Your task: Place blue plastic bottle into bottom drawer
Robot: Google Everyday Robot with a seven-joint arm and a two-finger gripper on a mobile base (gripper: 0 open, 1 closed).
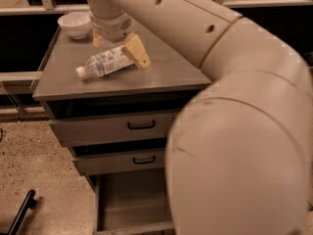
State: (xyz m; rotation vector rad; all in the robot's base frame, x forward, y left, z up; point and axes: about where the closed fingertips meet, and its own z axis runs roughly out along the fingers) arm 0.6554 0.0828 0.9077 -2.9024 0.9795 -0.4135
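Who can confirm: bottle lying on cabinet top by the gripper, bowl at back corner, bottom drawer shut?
Not shut: camera view shows the bottom drawer open. The blue plastic bottle lies on the cabinet top by the gripper, white bowl at back corner.

The gripper [120, 51], fingers apart, hangs above the blue plastic bottle [105, 64] lying on the cabinet top [164, 77], the bottom drawer [132, 202] open.

Gripper [120, 52] over blue plastic bottle [105, 63], atop cabinet [164, 72]
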